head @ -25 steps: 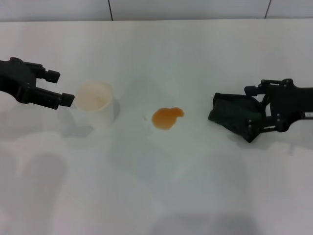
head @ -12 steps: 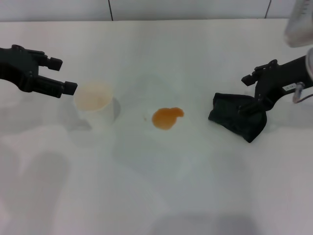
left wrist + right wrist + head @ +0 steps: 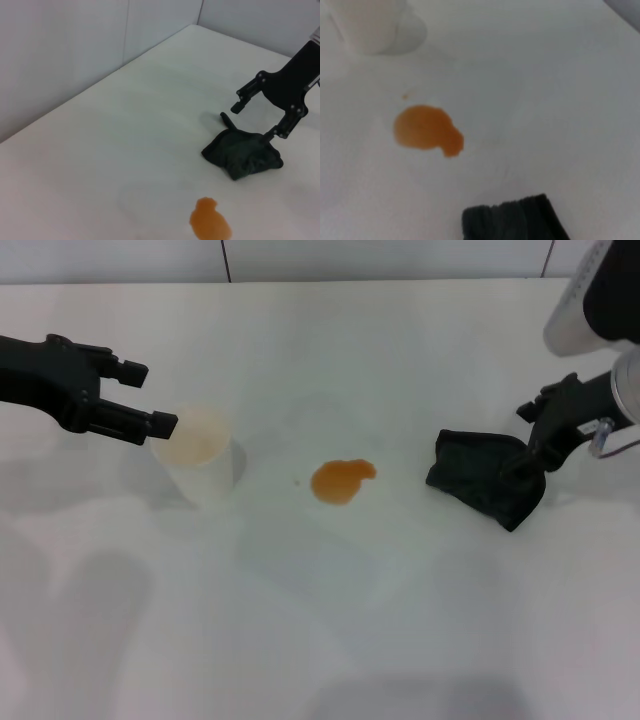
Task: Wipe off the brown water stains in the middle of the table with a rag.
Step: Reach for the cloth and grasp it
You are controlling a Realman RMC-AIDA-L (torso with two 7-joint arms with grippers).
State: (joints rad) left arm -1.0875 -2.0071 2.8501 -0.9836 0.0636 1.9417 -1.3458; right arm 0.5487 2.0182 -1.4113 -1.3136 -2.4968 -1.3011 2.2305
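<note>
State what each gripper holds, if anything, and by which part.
The right gripper has its fingers down on the far right edge of the dark green-black cloth rag; whether they grip cannot be told. The left gripper is open, holding nothing.

The left tool (image 3: 140, 412) is matte black, built of blocky angular segments, with two slim straight fingers ending in squared tips; its arm behind is the same black, thick and faceted; the right tool (image 3: 540, 435) is likewise matte black, a jointed linkage of short bars with small pale screw heads showing at the pivots in the left wrist view (image 3: 260, 107); above it the right arm carries a pale grey rounded shell with a dark inset panel; a thin loop of clear cable and a small white label sit at its wrist.
</note>
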